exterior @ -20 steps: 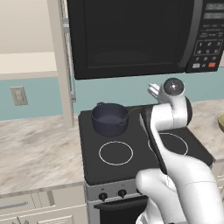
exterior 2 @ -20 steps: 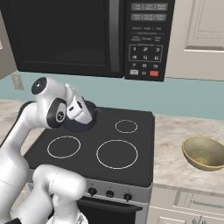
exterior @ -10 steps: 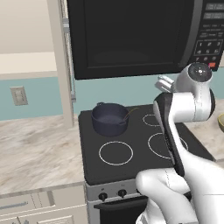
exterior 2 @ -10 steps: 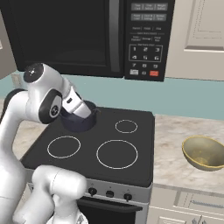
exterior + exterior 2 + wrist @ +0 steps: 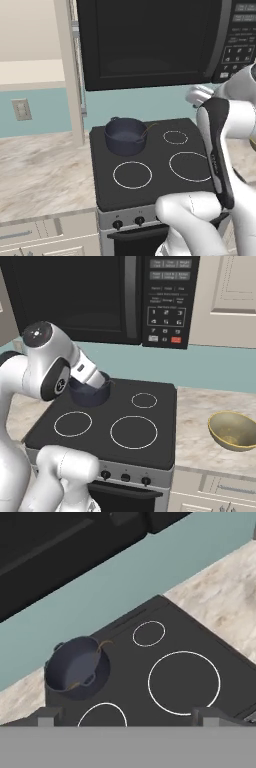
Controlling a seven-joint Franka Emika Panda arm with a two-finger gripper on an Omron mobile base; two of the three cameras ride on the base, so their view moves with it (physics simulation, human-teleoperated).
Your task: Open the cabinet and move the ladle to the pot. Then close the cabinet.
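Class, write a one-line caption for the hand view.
Open gripper above a black stove, dark pot on its back burner.

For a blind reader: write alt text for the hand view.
A dark pot sits on the back-left burner of a black stove, a thin brown ladle handle poking over its rim. The open gripper hangs above the stove's front, below a black microwave and teal wall.

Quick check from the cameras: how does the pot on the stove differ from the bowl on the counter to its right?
The pot is dark blue-grey; the bowl is yellowish-tan. The pot has near-straight walls and short side handles; the bowl has curved sides with no handles. The pot sits on the stove's rear left burner; the bowl rests on the marbled counter. A thin brownish handle juts over the pot's rim; the bowl looks empty. Both are round, upright and open-topped.
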